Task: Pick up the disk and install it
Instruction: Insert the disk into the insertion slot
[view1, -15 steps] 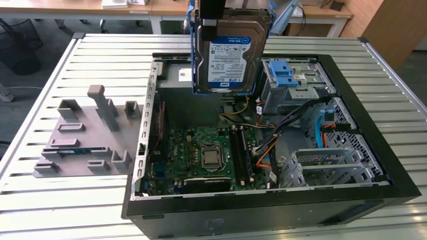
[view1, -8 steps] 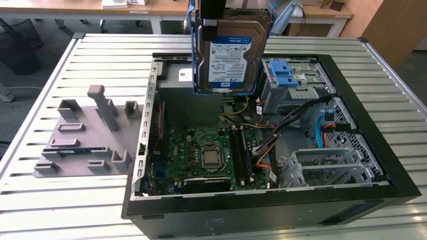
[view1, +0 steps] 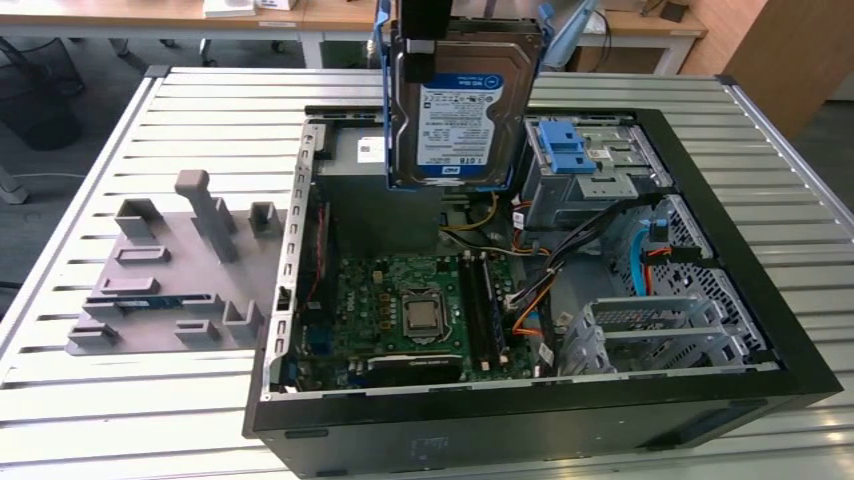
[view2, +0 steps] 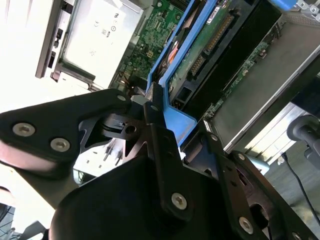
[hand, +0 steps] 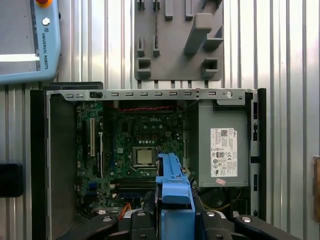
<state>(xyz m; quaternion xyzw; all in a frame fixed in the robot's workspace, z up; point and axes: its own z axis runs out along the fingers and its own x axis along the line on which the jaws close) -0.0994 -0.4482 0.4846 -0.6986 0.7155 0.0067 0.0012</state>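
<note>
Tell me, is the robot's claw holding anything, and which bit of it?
Yes. The gripper holds the disk by the top end of its blue bracket, hanging upright above the open computer case.

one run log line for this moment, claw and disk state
claw: shut on disk, gripping its blue bracket | disk: upright, held over open computer case | installed: not yet

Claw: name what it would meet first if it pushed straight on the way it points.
Holding the disk, the claw points down into the open case. The disk's lower edge would probably meet the motherboard beside the grey box first; depth is unclear.
</note>
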